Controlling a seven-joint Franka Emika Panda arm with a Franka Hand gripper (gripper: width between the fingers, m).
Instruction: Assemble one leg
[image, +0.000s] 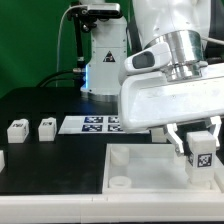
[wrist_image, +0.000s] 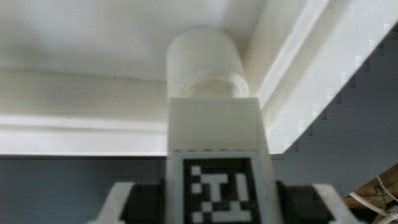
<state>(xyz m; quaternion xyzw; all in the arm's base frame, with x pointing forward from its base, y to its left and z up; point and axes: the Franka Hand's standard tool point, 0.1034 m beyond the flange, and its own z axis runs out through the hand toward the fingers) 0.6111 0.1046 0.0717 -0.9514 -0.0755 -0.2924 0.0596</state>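
**Holding a tagged leg over the white tray**

Lying nearest in the exterior view, the big white tray (image: 140, 172) is taking up the front of the black table (image: 50, 165). A round socket (image: 118, 182) is showing at its near corner toward the exterior view's left.

Over the tray's part toward the exterior view's right, the gripper (image: 198, 142) is reaching down and clamping the leg (image: 201, 156). Its jaws are standing only as far apart as the block is wide. The leg is hanging upright with its black-and-white tag facing the camera. Whether its lower end is touching the tray, I cannot tell.

In the wrist view the same leg (wrist_image: 217, 120) is stretching away from the camera, its tag close up. Its rounded far end is showing in front of the tray's raised wall (wrist_image: 107, 60), and the fingers (wrist_image: 121, 205) are pressing on both flanks.

Farther back on the table, a first loose leg (image: 17, 128) and a second loose leg (image: 46, 127) are lying side by side. The marker board (image: 95, 123) is lying flat just beside them, toward the exterior view's right. A green backdrop (image: 30, 40) is closing off the scene behind.
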